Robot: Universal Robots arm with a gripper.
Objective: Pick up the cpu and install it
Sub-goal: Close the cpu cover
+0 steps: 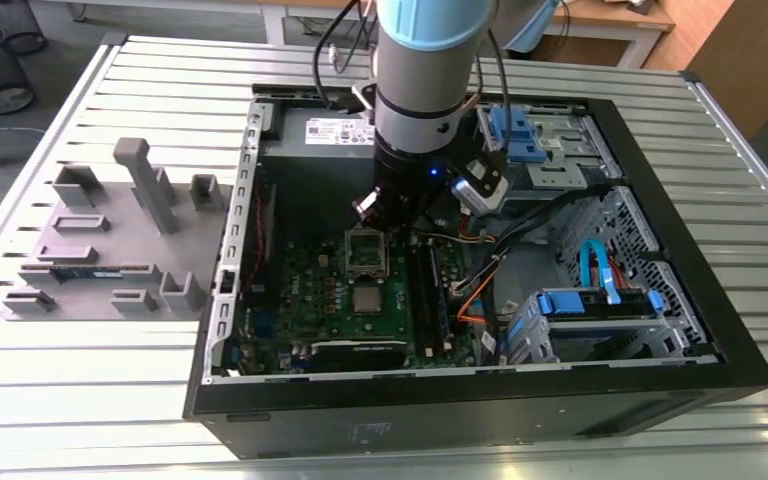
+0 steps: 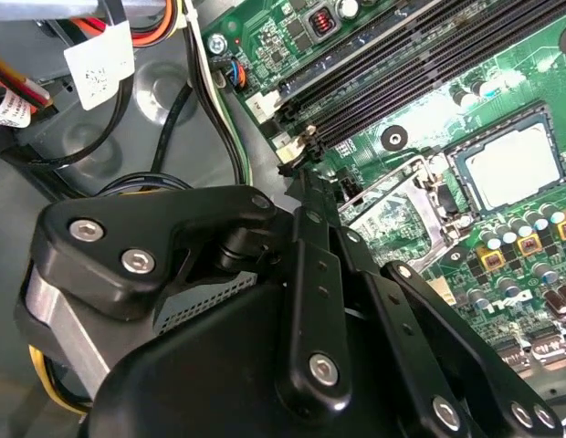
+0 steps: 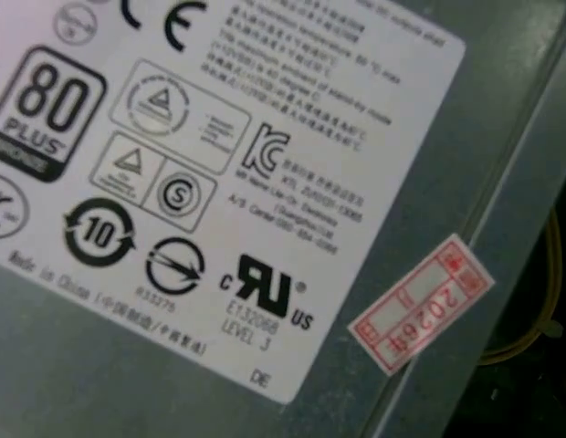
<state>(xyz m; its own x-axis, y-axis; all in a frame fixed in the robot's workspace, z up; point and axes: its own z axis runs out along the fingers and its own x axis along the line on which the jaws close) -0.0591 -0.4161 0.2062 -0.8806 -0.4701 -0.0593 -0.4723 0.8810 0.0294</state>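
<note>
While the gripper (image 1: 387,215) hangs low inside the open computer case (image 1: 651,300), its jaws are shut. The cpu (image 1: 365,297) (image 2: 512,166) lies flat on the green board (image 1: 344,315), just beside the metal frame (image 1: 364,250), apart from the gripper.

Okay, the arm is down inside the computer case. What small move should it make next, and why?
Probably a short sideways shift to bring the hand over the cpu. In the second wrist view the cpu lies flat on the green board, apart from the hand, with the metal frame between them.
</note>
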